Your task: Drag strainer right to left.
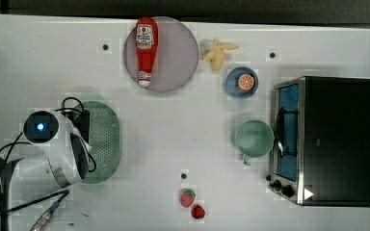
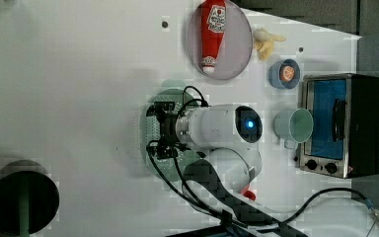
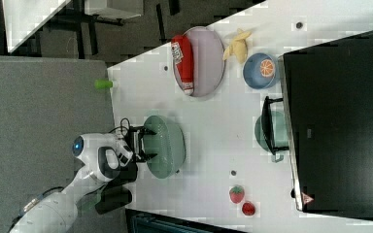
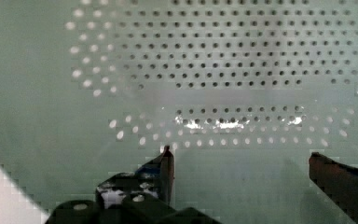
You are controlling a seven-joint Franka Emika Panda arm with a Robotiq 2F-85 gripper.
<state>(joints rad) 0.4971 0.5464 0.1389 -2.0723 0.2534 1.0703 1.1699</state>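
Arm over strainer at the top view's left; jaws spread wide, gripping nothing.

White table (image 1: 183,139); black-and-steel toaster oven (image 1: 327,142) at the top view's far right; white robot arm (image 1: 53,144) at the top view's left. The large pale mint-green oval perforated plastic strainer (image 1: 107,139) lies directly under the black gripper (image 4: 240,161), whose two fingers (image 4: 165,170) hang inside the basket, over its holed floor. Well apart toward the top view's right: round mint-green cup (image 1: 253,138), beside the oven.
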